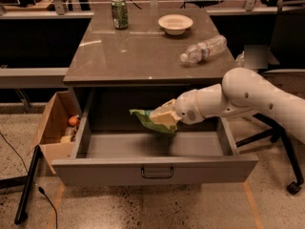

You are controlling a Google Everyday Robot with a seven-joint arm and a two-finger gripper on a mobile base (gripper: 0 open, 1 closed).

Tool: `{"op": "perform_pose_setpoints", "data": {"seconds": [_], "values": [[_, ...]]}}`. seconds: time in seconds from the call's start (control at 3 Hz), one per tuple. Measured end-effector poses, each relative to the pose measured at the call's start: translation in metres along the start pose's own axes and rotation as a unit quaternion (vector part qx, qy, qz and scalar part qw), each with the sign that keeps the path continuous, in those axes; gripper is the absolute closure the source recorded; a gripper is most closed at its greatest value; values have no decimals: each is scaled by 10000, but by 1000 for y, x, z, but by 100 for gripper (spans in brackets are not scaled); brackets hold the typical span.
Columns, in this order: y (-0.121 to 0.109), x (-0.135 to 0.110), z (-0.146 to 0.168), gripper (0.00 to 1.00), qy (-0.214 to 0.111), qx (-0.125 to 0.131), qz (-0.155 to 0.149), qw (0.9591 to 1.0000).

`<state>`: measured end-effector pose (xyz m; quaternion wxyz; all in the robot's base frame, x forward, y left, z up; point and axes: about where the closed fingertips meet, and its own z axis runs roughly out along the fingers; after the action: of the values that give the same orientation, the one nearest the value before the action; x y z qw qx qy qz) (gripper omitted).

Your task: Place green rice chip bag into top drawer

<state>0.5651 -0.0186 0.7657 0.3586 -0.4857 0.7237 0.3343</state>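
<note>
One gripper (166,119), clamped on the green rice chip bag (144,118), holds it over the open top drawer (95,170), between the side walls, with bare drawer floor below and free room on both sides.

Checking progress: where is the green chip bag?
Centre of view: the glossy green foil snack bag hangs in the gripper over the open grey top drawer.
</note>
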Motion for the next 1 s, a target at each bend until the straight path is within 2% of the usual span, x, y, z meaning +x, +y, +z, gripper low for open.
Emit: {"op": "perform_pose_setpoints", "data": {"seconds": [0.33,1.0], "values": [[-21,-1,16,82,-67,35,-94,9999],[-35,2,32,36,-81,91,-89,9999]]}}
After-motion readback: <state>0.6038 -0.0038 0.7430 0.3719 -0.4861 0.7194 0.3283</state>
